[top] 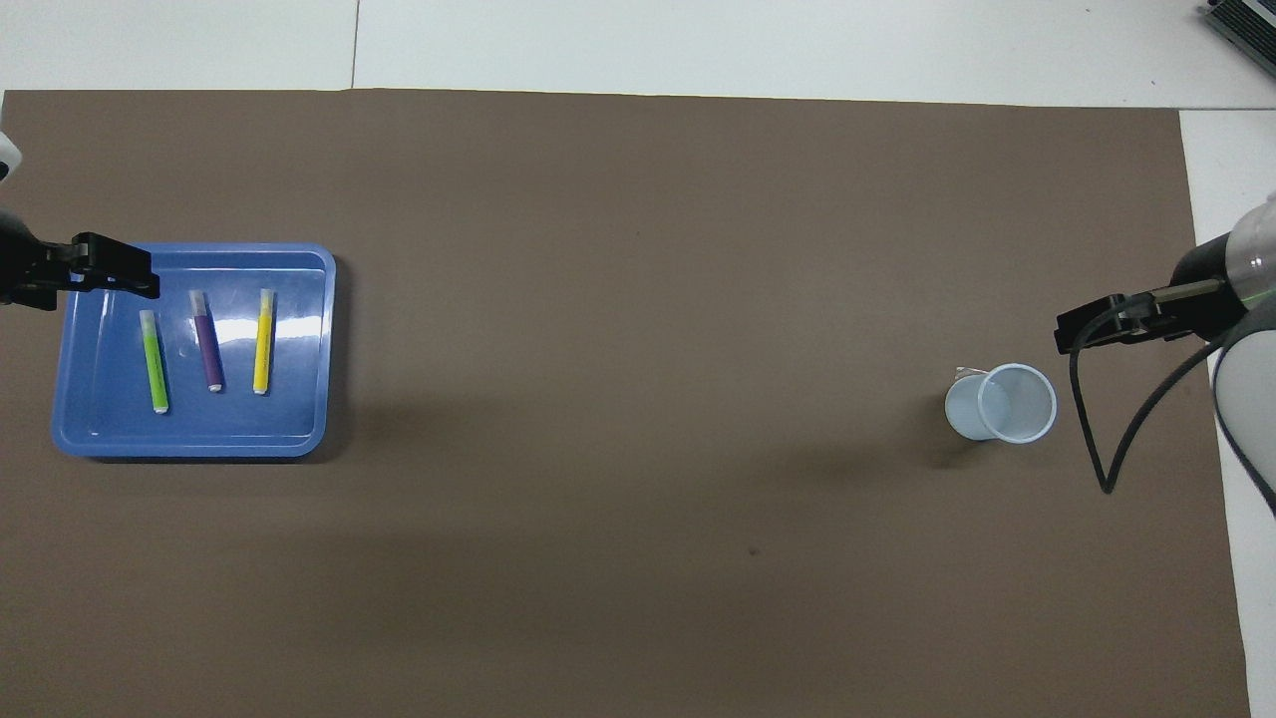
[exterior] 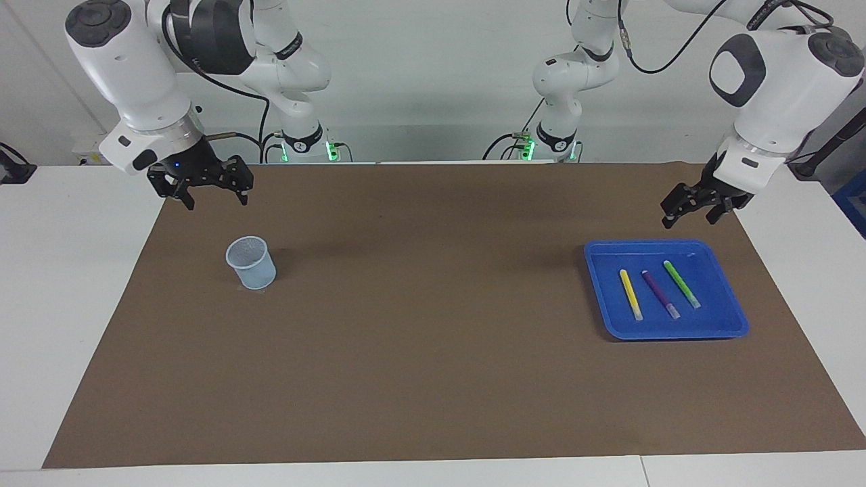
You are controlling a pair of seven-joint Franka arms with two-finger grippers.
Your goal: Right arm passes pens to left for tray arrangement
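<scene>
Three slim marker pens, yellow (exterior: 630, 294), purple (exterior: 660, 294) and green (exterior: 681, 284), lie side by side in the shallow bright blue plastic tray (exterior: 734, 318) at the facing view's lower right. Right gripper (exterior: 215, 199) at upper left hangs with jaws spread, holding nothing, above the translucent pale-blue mesh cup (exterior: 251, 263). Left gripper (exterior: 689, 215) hovers over the tray's rim; its jaws are wide open.

No readable text to be made out, no labels, brands, numbers or signs, small dark markings on the arms too faint to be read
</scene>
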